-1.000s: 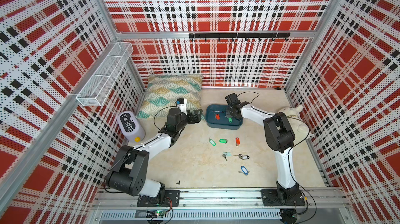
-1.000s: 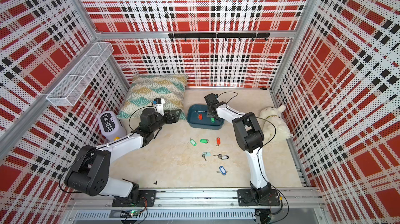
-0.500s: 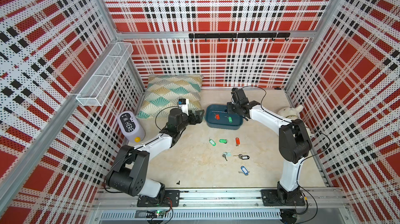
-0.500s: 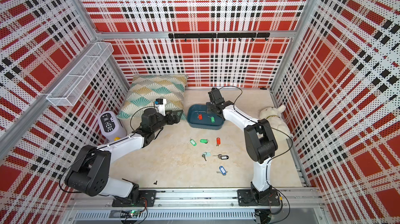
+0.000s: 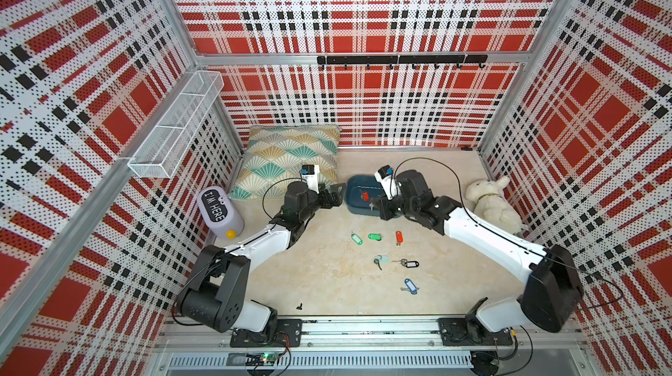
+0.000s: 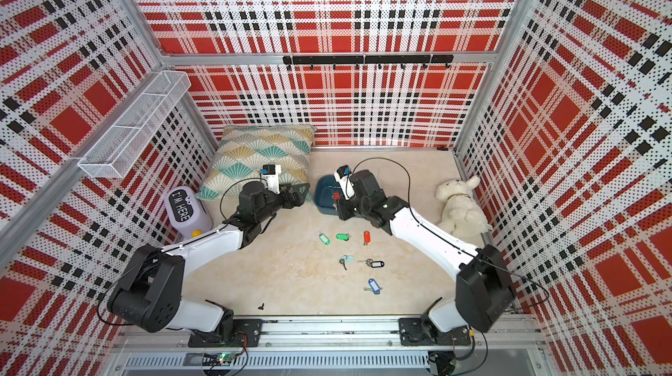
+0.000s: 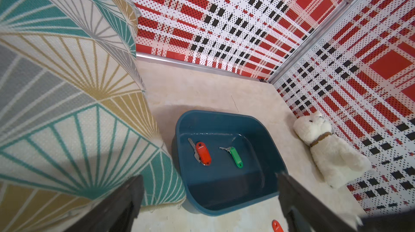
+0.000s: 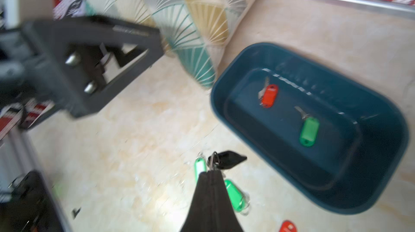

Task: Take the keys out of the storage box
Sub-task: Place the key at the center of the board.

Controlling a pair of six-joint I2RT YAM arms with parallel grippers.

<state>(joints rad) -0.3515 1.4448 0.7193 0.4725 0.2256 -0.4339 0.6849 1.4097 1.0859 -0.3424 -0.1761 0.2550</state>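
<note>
Currently on the tabletop [image 5: 327, 297]: the storage box [image 5: 353, 207], dark teal, stands at far centre just right of the patterned cushion [image 5: 291, 159]. Inside the box, two keys lie flat and apart, the red-tagged key [image 7: 203, 153] toward the left and the green-tagged key [image 7: 235, 157] toward the right. Right gripper [image 8: 212, 172]: clenched tight, fingers pressed together on the ring of a black-tagged key [image 8: 226, 159], which hangs at the fingertips just beside the near edge of the box. The wrist view is blurred, so whether this key touches the table cannot be told. Left gripper [image 7: 208, 177]: released, fingers spread wide and holding nothing, at the left end of the box beside the near right corner of the cushion. Six keys lie loose on the table, near of the box. The left green table key [image 5: 357, 239], the right green table key [image 5: 374, 236] and the red table key [image 5: 399, 237] lie in a row. Nearer are the pale-tagged key [image 5: 381, 259] and the black table key [image 5: 411, 264], and nearest is the blue-tagged key [image 5: 411, 286]. Other items: a white plush animal [image 5: 491, 203] at the far right, a lilac cylinder [image 5: 218, 212] lettered "I'M HERE" at the left, a white wire basket [image 5: 174, 130] on the left wall, and a black hook rail [image 5: 400, 59] on the far wall.
</note>
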